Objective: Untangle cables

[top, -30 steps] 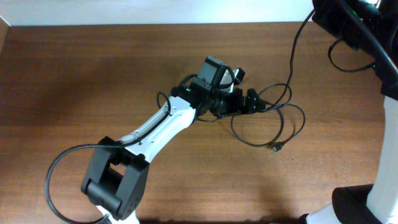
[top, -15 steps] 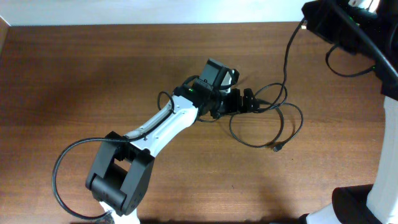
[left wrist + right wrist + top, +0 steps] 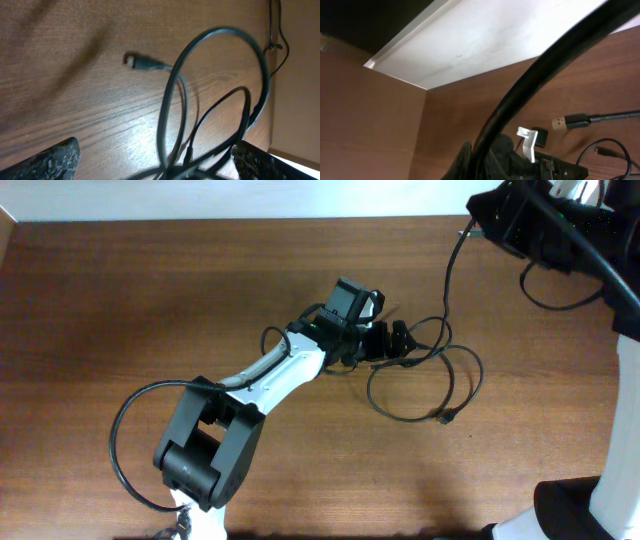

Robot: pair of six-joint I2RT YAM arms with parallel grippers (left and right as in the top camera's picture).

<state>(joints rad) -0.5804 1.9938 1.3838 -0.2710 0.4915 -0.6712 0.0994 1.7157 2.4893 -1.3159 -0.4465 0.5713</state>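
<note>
Brown wood-grain table (image 3: pixel 120 300) fills the overhead view. Across it the white-and-black left arm (image 3: pixel 270 380) reaches from the near edge toward the centre, while the black right arm (image 3: pixel 560 230) sits at the far right corner. The cables (image 3: pixel 440 370) lie in loose loops just right of centre, with one strand rising from the tangle to the far right. The left gripper (image 3: pixel 400 342) hangs over the tangle's left side with its jaws spread wide, holding nothing; its fingertips (image 3: pixel 50 160) frame the loops (image 3: pixel 172 100) in the left wrist view. The right gripper (image 3: pixel 482 222) is clamped on the raised strand near its end. A small plug (image 3: pixel 446 417) rests on the wood at the near side of the loops.
</note>
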